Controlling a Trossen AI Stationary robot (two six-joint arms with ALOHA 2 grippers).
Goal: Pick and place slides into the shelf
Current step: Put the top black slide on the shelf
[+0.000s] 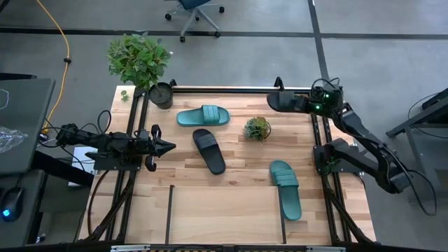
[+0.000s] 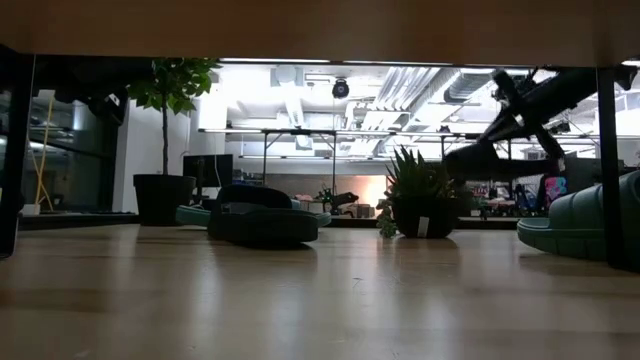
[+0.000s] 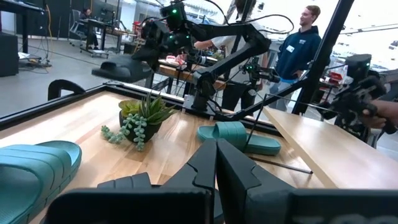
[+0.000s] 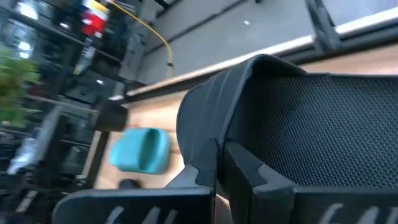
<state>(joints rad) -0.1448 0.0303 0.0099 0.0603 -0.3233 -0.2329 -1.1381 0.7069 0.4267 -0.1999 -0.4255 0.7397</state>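
So the right pincer (image 1: pixel 302 103) was up in the upper right of the overhead shot, clamped on one black slide (image 1: pixel 283 102) and holding it clear of the surface (image 1: pixel 231 164). The left pincer (image 1: pixel 168 147) sat at the left edge, fingers pressed together, holding nothing. Counted four rubbery slides: another black slide (image 1: pixel 209 150) mid-frame, one teal slide (image 1: pixel 203 116) above it, a second teal slide (image 1: pixel 286 189) lower right lying across the rod of the light-wood shelf (image 1: pixel 224 213). Two potted plants too.
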